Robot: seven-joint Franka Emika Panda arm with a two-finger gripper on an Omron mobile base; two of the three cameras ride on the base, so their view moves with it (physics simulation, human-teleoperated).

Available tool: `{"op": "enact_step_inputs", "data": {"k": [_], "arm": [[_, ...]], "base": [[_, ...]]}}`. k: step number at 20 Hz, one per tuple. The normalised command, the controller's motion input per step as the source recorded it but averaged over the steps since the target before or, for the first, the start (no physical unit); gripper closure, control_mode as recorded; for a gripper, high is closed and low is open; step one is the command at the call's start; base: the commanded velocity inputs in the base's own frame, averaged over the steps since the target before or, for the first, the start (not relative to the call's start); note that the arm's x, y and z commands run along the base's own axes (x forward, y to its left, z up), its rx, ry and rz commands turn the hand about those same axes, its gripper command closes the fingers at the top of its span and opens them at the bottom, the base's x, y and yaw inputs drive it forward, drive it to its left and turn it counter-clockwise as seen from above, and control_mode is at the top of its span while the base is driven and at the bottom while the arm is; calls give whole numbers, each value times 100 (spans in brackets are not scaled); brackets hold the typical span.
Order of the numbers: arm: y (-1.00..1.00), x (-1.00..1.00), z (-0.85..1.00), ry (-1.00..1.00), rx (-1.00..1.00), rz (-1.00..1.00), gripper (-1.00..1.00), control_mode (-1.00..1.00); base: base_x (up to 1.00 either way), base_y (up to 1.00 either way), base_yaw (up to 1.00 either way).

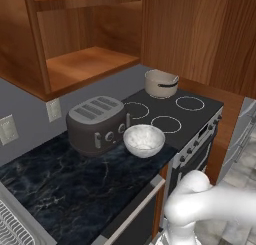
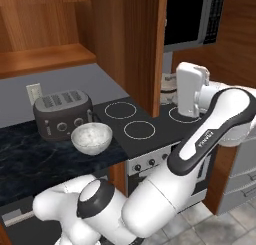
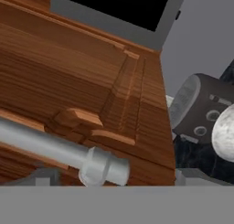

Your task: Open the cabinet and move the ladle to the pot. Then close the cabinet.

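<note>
The cabinet (image 1: 85,64) stands open, its wooden shelves bare, with its door (image 1: 200,34) swung out over the stove. The beige pot (image 1: 161,83) sits on the back right burner. The ladle is hidden or out of view. In the hand view the door's raised panel (image 3: 91,95) is very near, and the end of its silver bar handle (image 3: 59,150) lies between my fingertips. My gripper (image 3: 112,178) is open around that handle end, not closed on it. In the right base view my white hand (image 2: 191,89) hangs just right of the door's edge (image 2: 161,49).
A dark toaster (image 1: 97,123) and a wide white speckled bowl (image 1: 144,140) stand on the dark marble counter (image 1: 60,184) left of the black stove top (image 1: 192,116). A microwave (image 2: 192,16) hangs above the stove. A sink corner (image 1: 12,229) shows at the lower left.
</note>
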Motion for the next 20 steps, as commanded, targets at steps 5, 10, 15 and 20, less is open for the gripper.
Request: {"op": "enact_step_inputs", "data": {"k": [5, 10, 15, 20], "arm": [[88, -47, -4, 0, 0, -4, -100, -100], [100, -40, -8, 0, 0, -6, -100, -100], [100, -97, 0, -17, 0, -11, -100, -100], [100, -68, 0, -36, 0, -36, -100, -100]], "base": [[0, 0, 0], [0, 0, 0], [0, 0, 0], [0, 0, 0]]}}
